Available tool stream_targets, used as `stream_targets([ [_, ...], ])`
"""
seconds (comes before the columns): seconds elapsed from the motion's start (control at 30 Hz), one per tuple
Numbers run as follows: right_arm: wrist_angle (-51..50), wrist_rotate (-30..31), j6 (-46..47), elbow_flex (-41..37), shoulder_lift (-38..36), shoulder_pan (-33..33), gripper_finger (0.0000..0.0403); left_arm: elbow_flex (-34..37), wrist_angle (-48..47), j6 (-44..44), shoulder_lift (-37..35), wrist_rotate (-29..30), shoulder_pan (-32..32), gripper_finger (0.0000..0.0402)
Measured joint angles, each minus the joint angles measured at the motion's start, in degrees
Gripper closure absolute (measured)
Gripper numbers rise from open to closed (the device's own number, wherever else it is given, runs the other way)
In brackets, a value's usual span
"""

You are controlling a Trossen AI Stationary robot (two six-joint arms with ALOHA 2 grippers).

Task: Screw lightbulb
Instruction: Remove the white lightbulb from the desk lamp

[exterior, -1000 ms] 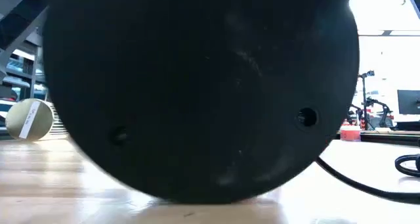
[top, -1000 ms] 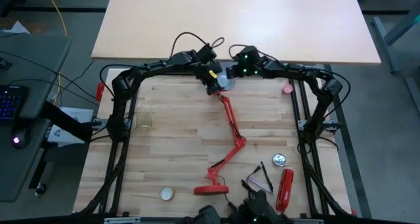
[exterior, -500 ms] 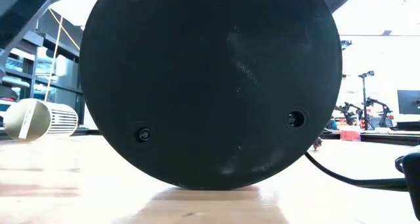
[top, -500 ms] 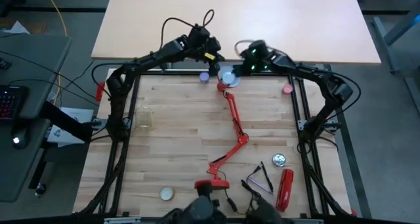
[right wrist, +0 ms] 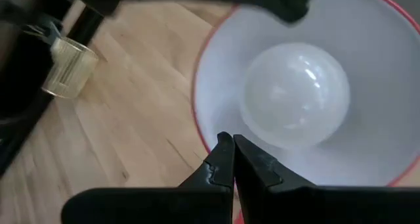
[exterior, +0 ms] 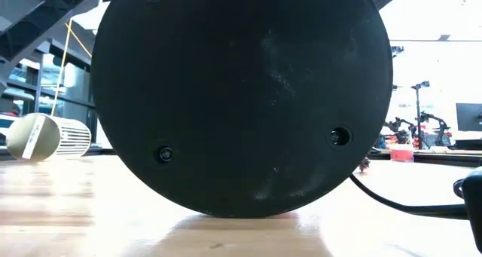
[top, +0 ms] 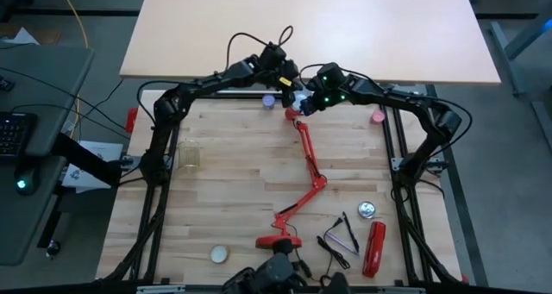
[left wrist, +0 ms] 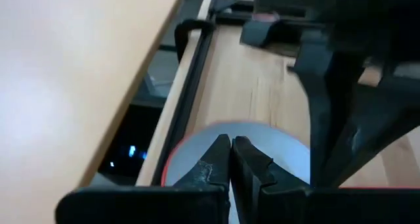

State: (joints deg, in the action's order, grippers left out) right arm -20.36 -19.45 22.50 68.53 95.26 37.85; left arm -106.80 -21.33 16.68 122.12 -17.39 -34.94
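A red desk lamp [top: 306,160] lies on the wooden table, its jointed arm running from near to far. Its base [top: 276,240] stands on edge, and its black underside [exterior: 241,99] fills the low view. The white-lined shade [right wrist: 367,158] lies by the far edge, and the white lightbulb [right wrist: 295,102] sits inside it. My left gripper [left wrist: 230,144] is shut just left of the shade [top: 298,106]. My right gripper [right wrist: 228,143] is shut at the shade's rim, just right of it. Nothing shows between either pair of fingers. My left gripper's shut fingertips [left wrist: 220,152] point at the shade's open mouth [left wrist: 197,152] from the far left; I cannot tell whether they touch it. My right gripper's shut fingertips [right wrist: 223,158] stand over the shade's rim [right wrist: 197,99], slanting down from the far right; I cannot tell whether they touch it.
A clear plastic cup [top: 188,156] stands at the left. A red tool [top: 373,247], a round metal piece [top: 367,210] and black parts [top: 341,235] lie near right, and a white disc [top: 219,253] near left. A cream-faced cylinder [exterior: 34,136] shows in the low view.
The lamp's base has drawn back from the low camera, then kept still. My left gripper has gone up and toward the far edge from the shade, then come partly back, turning as it went. My right gripper has tipped and risen a little. Both stay shut.
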Motion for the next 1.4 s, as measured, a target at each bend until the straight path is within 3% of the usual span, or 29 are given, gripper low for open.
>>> stream_targets([
  [0.23, -1.12, 2.35, -0.5, -0.04, 0.02, 0.0, 0.0403, 0.15, 1.04, 0.12, 3.22, 3.85, 0.35, 0.0401],
  [0.83, 2.3, 1.4, 0.97, -0.04, 4.61, -0.02, 0.0403, -0.02, -1.75, 3.17, 3.74, 5.02, 1.07, 0.0402],
  [1.03, 1.11, 4.11, -0.51, -0.04, 4.61, 1.57, 0.0403, -0.17, -6.0, -1.07, 3.32, 5.25, 1.12, 0.0402],
  [1.23, 2.93, 7.64, -1.89, 0.03, 4.6, 4.7, 0.0403, -0.29, -14.39, -6.07, 2.97, -2.61, 1.72, 0.0402],
  [1.4, 3.53, 4.55, -2.09, 0.04, 4.31, 6.63, 0.0403, -0.07, -15.88, -11.54, 2.6, -9.05, 2.92, 0.0402],
])
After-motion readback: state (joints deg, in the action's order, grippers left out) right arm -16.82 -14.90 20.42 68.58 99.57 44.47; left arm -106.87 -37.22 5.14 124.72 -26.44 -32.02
